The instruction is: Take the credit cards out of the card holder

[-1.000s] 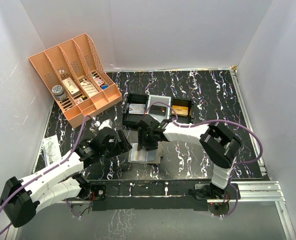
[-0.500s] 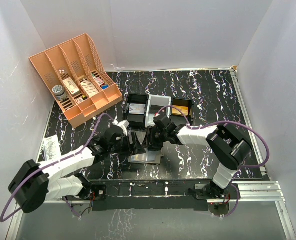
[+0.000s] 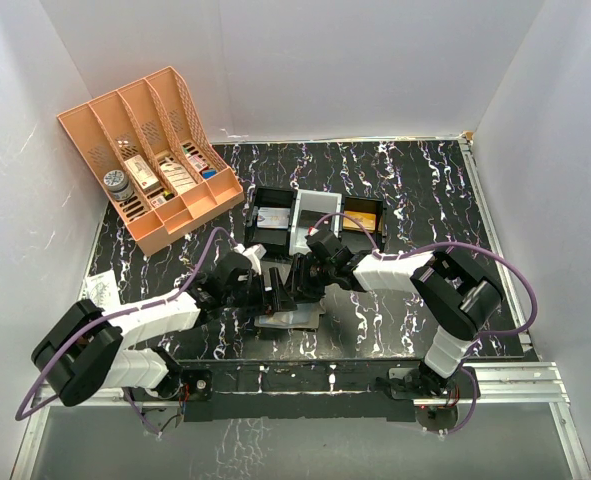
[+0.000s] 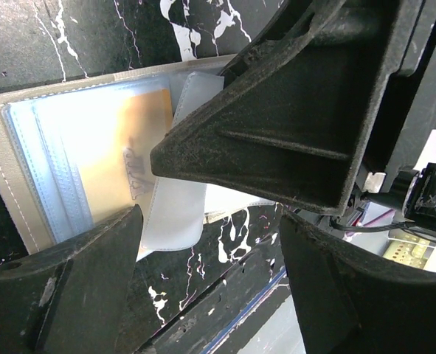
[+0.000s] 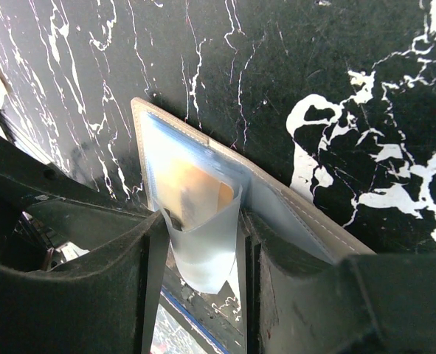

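Note:
The card holder (image 3: 291, 312) lies open on the black marbled table, its clear sleeves facing up. An orange credit card (image 4: 133, 144) sits inside one sleeve, also visible in the right wrist view as the orange card (image 5: 192, 190). My right gripper (image 5: 203, 240) is shut on a translucent sleeve leaf (image 5: 203, 258), which bows into a U between the fingers. It hovers over the holder's middle as the right gripper (image 3: 302, 282). My left gripper (image 4: 210, 284) is open and empty, over the holder's left part, with the right finger (image 4: 277, 140) crossing its view.
A black three-compartment tray (image 3: 318, 203) stands just behind the holder, with flat cards in its left and right compartments. The big orange lattice organiser (image 3: 155, 150) fills the back left. A white slip (image 3: 100, 295) lies at the table's left edge.
My left arm has swung right until its gripper reaches the holder's left side. The right gripper has narrowed on the sleeve leaf.

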